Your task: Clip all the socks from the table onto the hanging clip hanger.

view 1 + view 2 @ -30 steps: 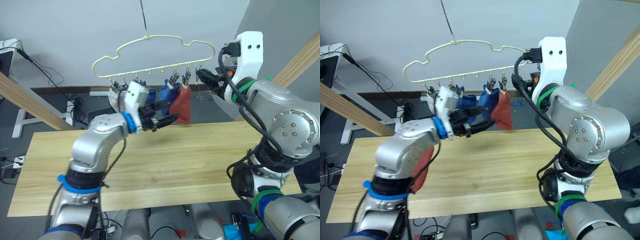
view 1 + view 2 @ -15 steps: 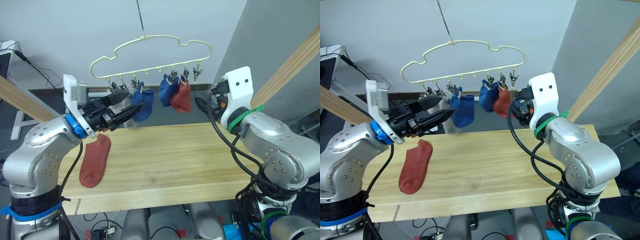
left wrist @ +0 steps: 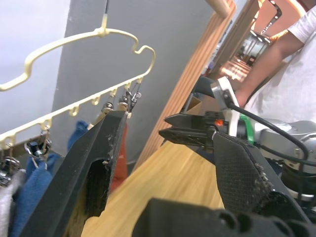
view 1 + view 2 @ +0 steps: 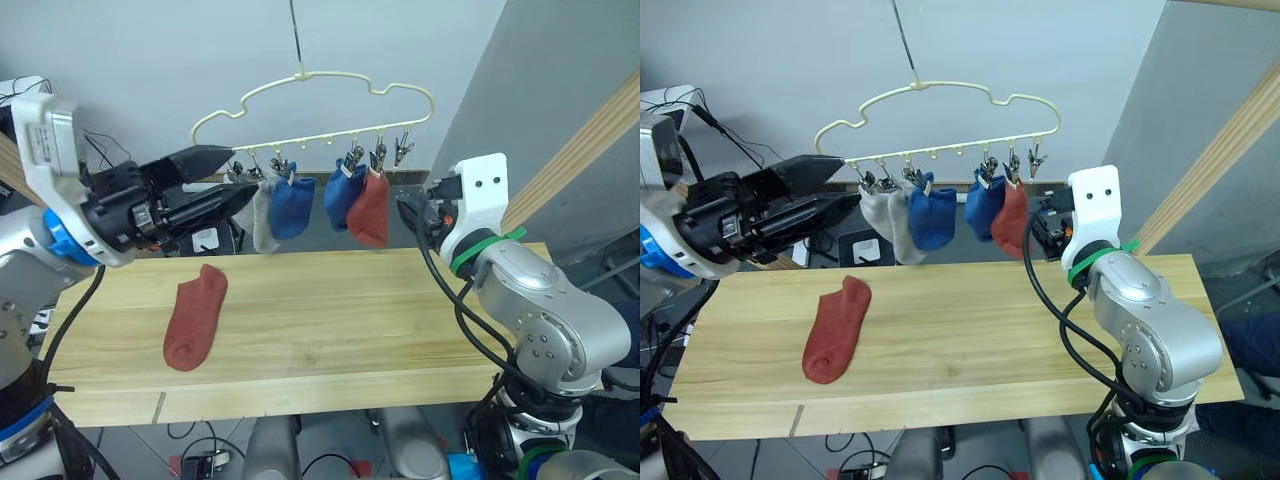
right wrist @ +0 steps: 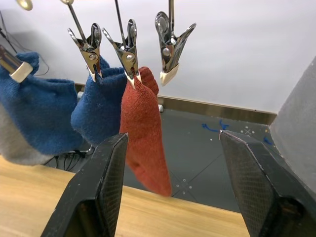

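Left eye view: wooden pole (image 4: 590, 130) beside clip hanger (image 4: 320, 110)

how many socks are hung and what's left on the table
Five socks hang from the hanger: two grey, two blue and one red. Nothing is in hand: the left gripper and the right gripper both have open, empty fingers. One red sock lies flat on the table, and the end clip beside the hung red one is free.
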### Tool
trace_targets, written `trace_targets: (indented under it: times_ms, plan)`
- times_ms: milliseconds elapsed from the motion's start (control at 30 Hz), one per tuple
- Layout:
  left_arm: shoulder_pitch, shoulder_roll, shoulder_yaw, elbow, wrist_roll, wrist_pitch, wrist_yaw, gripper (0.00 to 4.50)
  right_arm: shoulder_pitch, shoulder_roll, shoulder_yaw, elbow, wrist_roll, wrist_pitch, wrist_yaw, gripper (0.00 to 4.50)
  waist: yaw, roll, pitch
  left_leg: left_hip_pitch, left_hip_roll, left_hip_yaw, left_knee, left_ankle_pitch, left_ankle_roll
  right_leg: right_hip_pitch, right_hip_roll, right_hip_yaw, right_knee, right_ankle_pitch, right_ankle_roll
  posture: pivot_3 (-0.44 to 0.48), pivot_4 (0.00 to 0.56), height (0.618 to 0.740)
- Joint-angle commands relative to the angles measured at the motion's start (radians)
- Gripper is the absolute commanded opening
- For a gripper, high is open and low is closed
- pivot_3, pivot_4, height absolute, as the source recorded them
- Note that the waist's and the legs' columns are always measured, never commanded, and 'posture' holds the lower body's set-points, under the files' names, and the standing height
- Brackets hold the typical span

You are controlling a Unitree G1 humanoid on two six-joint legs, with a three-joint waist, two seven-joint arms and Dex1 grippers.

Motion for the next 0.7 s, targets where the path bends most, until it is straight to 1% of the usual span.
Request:
trace_targets:
  times_ms: [33, 133, 300, 533, 700]
  plan:
    - [-0.032, 0.036, 0.041, 0.013, -0.119, 0.016, 0.027, 3.19, -0.037, 0.028, -0.018, -0.02, -0.024, -0.014, -0.028, 3.07, 0.0, 0.0, 0.0, 0.0, 0.0, 0.0, 0.0, 0.0, 0.0, 0.0, 0.0, 0.0, 0.0, 0.0, 0.0, -0.19, 0.273, 0.74]
    - [-0.038, 0.044, 0.03, 0.017, -0.178, 0.022, 0.054, 3.19, -0.055, 0.053, -0.018, -0.024, -0.034, -0.003, -0.04, 3.07, -0.001, 0.0, 0.0, 0.0, 0.0, 0.0, 0.0, 0.0, 0.0, 0.0, 0.0, 0.0, 0.0, 0.0, 0.0, -0.201, 0.283, 0.74]
    - [-0.032, 0.068, 0.016, 0.009, -0.208, 0.015, 0.058, 3.19, -0.069, 0.076, -0.016, -0.031, -0.047, 0.008, -0.053, 3.07, 0.0, 0.0, 0.0, 0.0, 0.0, 0.0, 0.0, 0.0, 0.0, 0.0, 0.0, 0.0, 0.0, 0.0, 0.0, -0.203, 0.285, 0.74]
    - [-0.019, 0.087, -0.008, 0.013, -0.152, -0.013, 0.024, 3.19, -0.122, 0.113, -0.023, 0.021, -0.075, -0.024, -0.08, 3.07, -0.001, 0.0, 0.0, 0.0, 0.0, 0.0, 0.001, 0.0, 0.0, 0.0, 0.0, 0.0, 0.001, 0.0, 0.0, -0.198, 0.282, 0.74]
    - [-0.013, 0.082, -0.021, 0.008, -0.142, -0.021, 0.033, 3.19, -0.143, 0.128, -0.027, 0.044, -0.085, -0.034, -0.085, 3.07, 0.001, 0.0, 0.0, 0.0, 0.0, 0.0, 0.001, 0.0, 0.0, 0.0, 0.0, 0.0, 0.001, 0.0, 0.0, -0.191, 0.283, 0.74]
